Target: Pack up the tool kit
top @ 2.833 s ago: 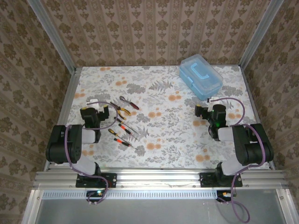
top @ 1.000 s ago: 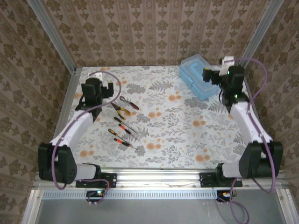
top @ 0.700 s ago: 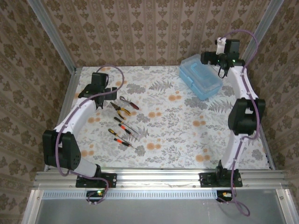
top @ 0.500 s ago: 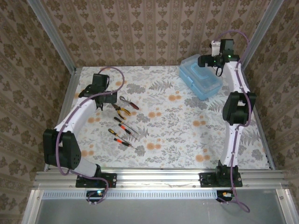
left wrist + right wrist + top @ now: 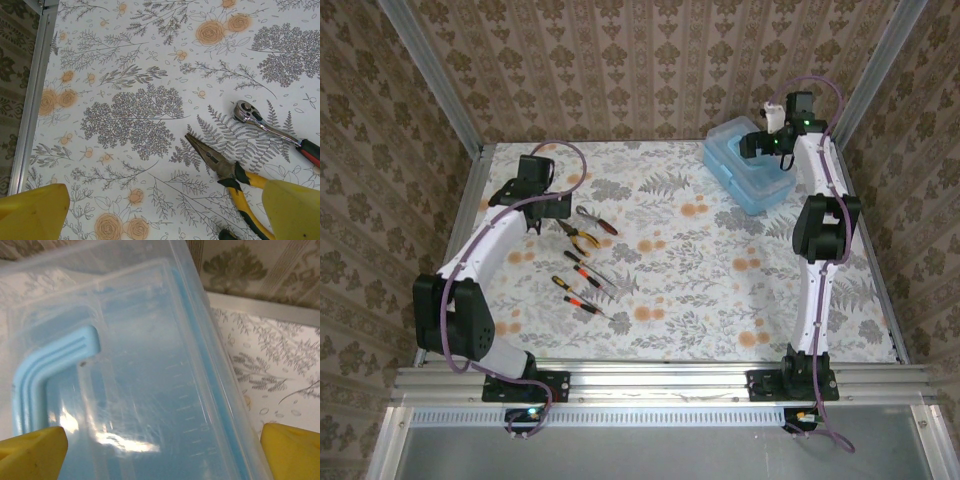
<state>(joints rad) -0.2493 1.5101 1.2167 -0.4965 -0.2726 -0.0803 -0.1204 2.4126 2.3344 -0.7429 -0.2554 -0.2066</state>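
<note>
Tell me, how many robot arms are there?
2. The left arm reaches toward the tools; the right arm reaches over the blue box at the back.

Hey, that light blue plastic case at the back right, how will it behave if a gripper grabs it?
Probably light for its size: the case looks like thin, translucent plastic. Its surface shows glare, so a grip may slip; the ribbed handle likely holds better. Sitting low and flat on the table, it should slide rather than tip.

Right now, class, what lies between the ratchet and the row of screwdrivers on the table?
The yellow-handled pliers lie between the ratchet and the screwdrivers, as the top external view shows.
</note>
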